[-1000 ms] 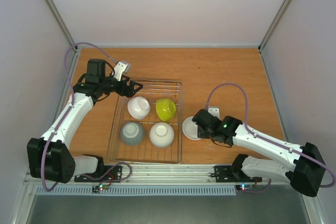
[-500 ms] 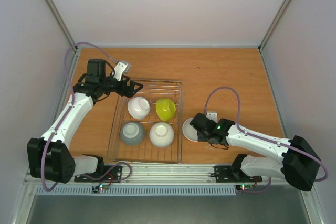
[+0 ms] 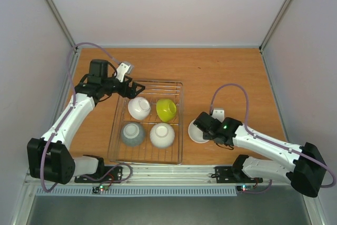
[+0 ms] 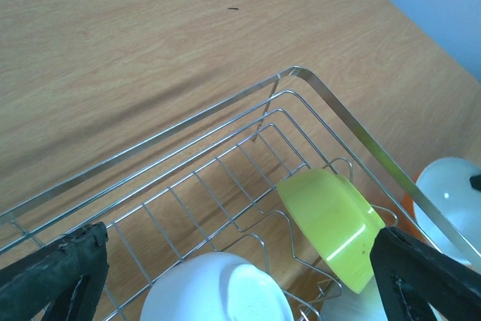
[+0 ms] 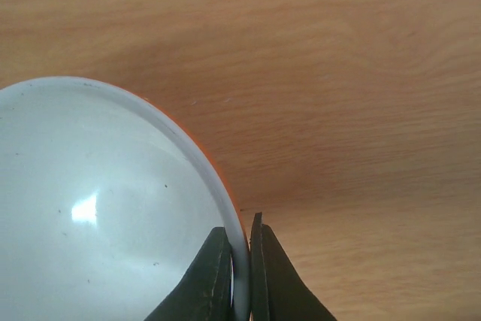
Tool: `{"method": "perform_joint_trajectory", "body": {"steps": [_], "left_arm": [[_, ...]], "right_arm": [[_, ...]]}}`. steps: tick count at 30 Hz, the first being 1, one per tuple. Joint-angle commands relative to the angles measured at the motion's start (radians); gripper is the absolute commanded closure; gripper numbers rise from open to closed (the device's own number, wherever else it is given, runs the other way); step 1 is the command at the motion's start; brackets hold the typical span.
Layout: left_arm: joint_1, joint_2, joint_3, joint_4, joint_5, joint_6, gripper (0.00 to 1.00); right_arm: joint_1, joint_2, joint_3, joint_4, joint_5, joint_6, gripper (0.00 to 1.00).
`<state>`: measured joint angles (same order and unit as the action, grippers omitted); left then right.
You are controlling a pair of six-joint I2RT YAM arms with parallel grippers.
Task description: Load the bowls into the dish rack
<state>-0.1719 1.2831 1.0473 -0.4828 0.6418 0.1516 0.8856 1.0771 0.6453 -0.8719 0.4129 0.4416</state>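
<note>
Table [image 3: 210, 72]: brown wood, with pale walls [image 3: 168, 3] on 3 sides.
Dish rack [image 3: 148, 89]: a silver wire basket. It sits flat on the table, in front of the left arm.
Bowls in the rack: 4 of them, in 2 rows of 2.
Back row: a white back bowl [image 3: 139, 107] sits bottom-up on the left. A yellow-green bowl [image 3: 166, 109] sits on the right, tipped up on its side.
Front row: a grey bowl [image 3: 132, 133] is on the left and a white front bowl [image 3: 161, 135] is on the right. Both look bottom-up.
Orange bowl [image 3: 197, 133]: on the table side, just beside the right edge of the rack and outside it. It is white inside, and the right wrist view shows a thin orange edge on the outside. Its open side faces up. I cannot tell if it touches the table.
Right gripper [image 3: 202, 125]: pinched tight on the rim of the orange bowl, on the side away from the rack. 1 of its fingers [image 5: 214, 276] is inside the bowl and 1 is outside, with the rim between them.
Left gripper [image 3: 134, 87]: spread wide and holding nothing. It hangs over the far left corner of the rack. In its wrist view the white back bowl lies low between its 2 black fingers [image 4: 52, 276]. The yellow-green bowl is near the right one.
</note>
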Motion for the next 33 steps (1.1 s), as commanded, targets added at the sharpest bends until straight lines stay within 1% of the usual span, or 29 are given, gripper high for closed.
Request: {"method": "perform_joint_trajectory", "body": {"steps": [1, 5, 9, 15, 22, 28, 33], "left_arm": [[-0.025, 0.011, 0.049, -0.025, 0.012, 0.033, 0.05], [-0.062, 0.036, 0.069, -0.066, 0.027, 0.063, 0.05], [-0.096, 0.072, 0.097, -0.130, 0.059, 0.100, 0.05], [-0.142, 0.112, 0.125, -0.200, 0.147, 0.155, 0.08], [-0.227, 0.122, 0.125, -0.184, 0.110, 0.154, 0.09], [-0.299, 0.154, 0.128, -0.181, 0.076, 0.160, 0.09], [-0.326, 0.181, 0.119, -0.165, 0.050, 0.169, 0.08]], "right_arm": [[-0.002, -0.062, 0.119, -0.174, 0.198, 0.042, 0.99], [-0.002, -0.074, 0.214, -0.237, 0.290, 0.020, 0.99], [-0.001, -0.027, 0.289, -0.142, 0.257, -0.107, 0.99], [0.020, 0.115, 0.405, -0.038, 0.216, -0.207, 0.99], [0.055, 0.258, 0.540, 0.033, 0.207, -0.288, 0.99], [0.105, 0.347, 0.654, 0.044, 0.223, -0.333, 0.99], [0.165, 0.395, 0.721, 0.037, 0.258, -0.349, 0.99]]}}
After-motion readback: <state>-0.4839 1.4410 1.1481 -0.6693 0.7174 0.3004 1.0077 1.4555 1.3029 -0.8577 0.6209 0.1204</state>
